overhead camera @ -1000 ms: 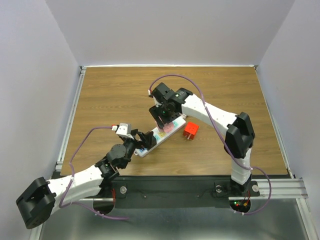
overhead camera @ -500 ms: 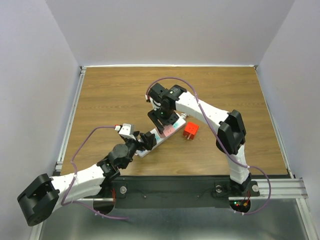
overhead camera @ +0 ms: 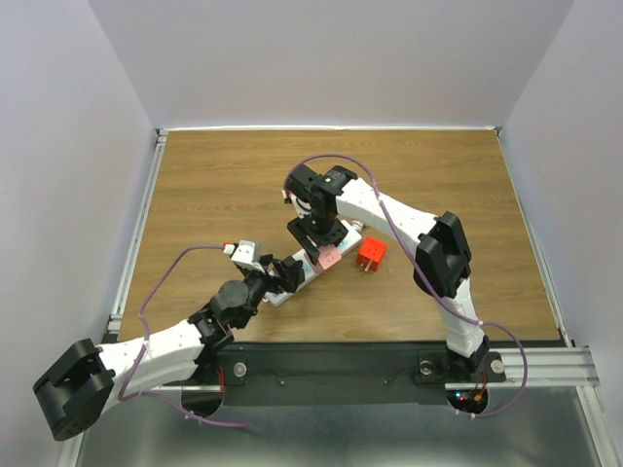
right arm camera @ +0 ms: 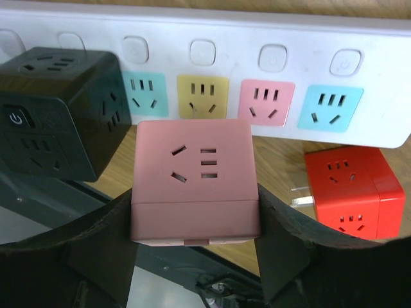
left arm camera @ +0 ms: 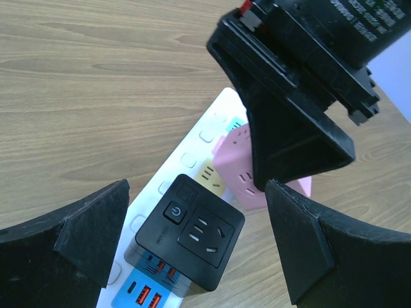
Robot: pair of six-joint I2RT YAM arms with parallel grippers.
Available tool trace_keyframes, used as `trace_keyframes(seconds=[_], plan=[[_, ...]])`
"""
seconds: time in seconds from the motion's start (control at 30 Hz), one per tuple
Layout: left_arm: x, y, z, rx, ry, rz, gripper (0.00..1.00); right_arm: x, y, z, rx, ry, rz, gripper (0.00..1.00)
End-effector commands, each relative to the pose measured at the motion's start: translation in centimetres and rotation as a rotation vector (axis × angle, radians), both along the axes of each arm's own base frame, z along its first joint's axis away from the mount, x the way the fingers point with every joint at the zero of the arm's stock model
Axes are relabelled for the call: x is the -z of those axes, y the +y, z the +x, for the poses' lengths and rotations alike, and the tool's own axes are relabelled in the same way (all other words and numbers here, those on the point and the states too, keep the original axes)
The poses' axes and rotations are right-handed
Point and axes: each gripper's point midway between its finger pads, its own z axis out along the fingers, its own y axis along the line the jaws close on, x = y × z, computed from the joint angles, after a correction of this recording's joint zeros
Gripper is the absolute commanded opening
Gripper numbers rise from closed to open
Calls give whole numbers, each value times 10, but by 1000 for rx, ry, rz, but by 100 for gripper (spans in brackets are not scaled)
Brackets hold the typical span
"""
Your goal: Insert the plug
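Pink plug (right arm camera: pixel 194 173) clamped tight in right gripper (right arm camera: pixel 194 221) at power strip (right arm camera: pixel 231 51); from left wrist only, left gripper (left arm camera: pixel 196 234) gaping, empty, facing black cube (left arm camera: pixel 189 231).

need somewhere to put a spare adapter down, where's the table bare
Bare wood: the far half of the table behind the right gripper, the right side beyond the red cube adapter, the left side beside the power strip. Crowded middle: power strip, black cube adapter, the pink cube adapter in the right gripper, the open left gripper.
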Motion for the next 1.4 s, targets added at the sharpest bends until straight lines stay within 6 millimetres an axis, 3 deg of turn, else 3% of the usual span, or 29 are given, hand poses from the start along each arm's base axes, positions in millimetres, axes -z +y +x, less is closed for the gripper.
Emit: trace_keyframes(seconds=[0.0, 0.17, 0.9, 1.37], plan=[[-13, -3, 2, 7, -38, -36, 98, -9, 10, 7, -17, -12, 35, 0], [-13, -3, 2, 6, -36, -32, 98, 3, 11, 8, -17, 3, 15, 1], [-15, -5, 0, 24, -47, -40, 98, 20, 1, 18, 14, -24, -77, 0], [-15, -5, 0, 27, -49, -38, 98, 10, -11, 21, 37, -74, -104, 0]])
